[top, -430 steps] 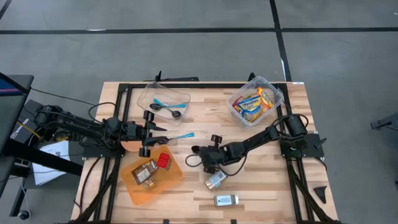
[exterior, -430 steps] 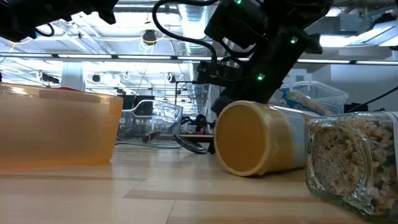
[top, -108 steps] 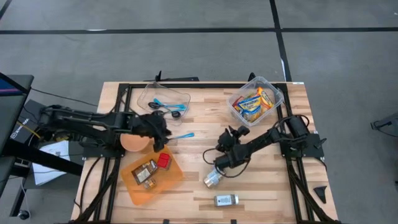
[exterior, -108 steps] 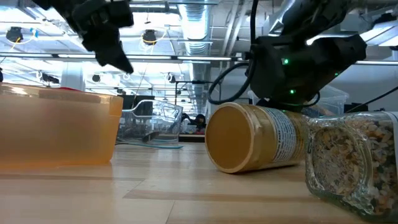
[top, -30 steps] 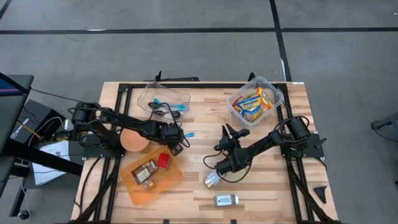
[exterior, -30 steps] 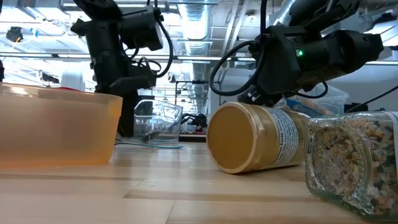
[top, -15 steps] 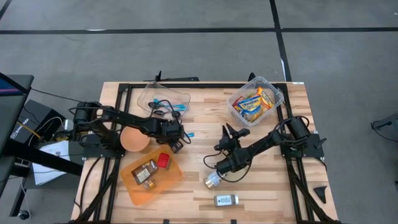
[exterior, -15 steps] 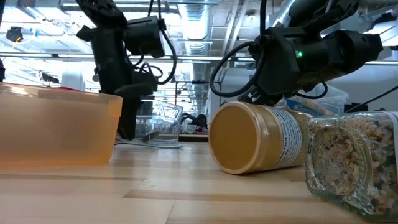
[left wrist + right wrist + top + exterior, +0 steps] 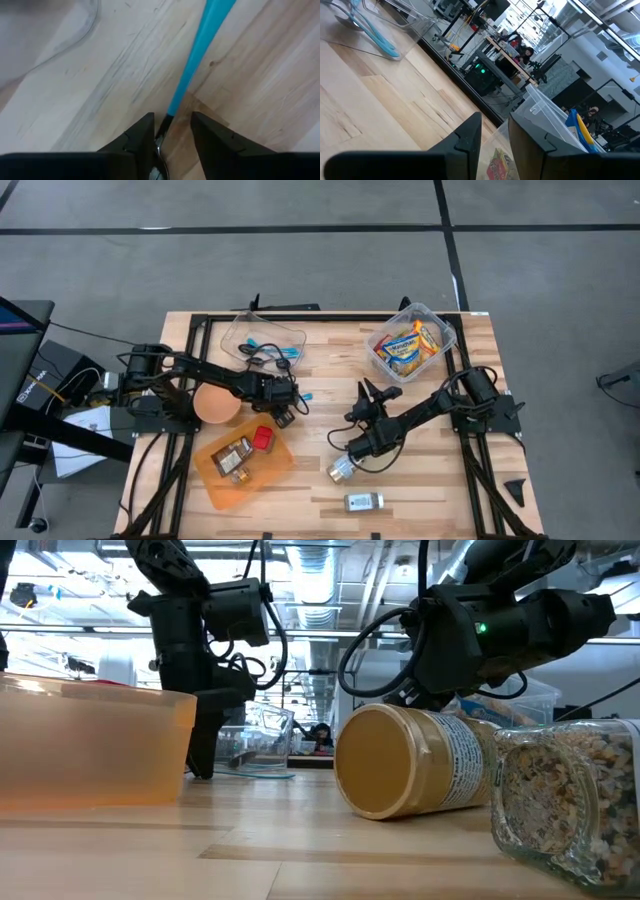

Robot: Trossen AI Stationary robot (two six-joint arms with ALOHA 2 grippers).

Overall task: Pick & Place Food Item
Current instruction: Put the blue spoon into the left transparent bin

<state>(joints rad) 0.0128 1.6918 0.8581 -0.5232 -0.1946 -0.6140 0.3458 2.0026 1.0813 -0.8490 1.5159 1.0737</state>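
Since earlier frame, left gripper (image 9: 289, 406) dropped from above orange tray (image 9: 278, 467) to table beside blue-handled spoon (image 9: 198, 52).

We judge task partly done: tray holds three items, peanut butter jar (image 9: 410, 774) not yet lifted, grain jar (image 9: 567, 797) untouched nearest the low camera.

Right gripper (image 9: 352, 450) hovers clear of jar, fingers narrowly apart; grip empty.

Left fingers slightly spread, straddling spoon neck, not pinching.

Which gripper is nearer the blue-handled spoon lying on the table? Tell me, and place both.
Left. The left gripper is down over the blue-handled spoon, its fingers straddling the dark bowl end. The right gripper is well off toward the table's middle, pointing away from the lying jar.
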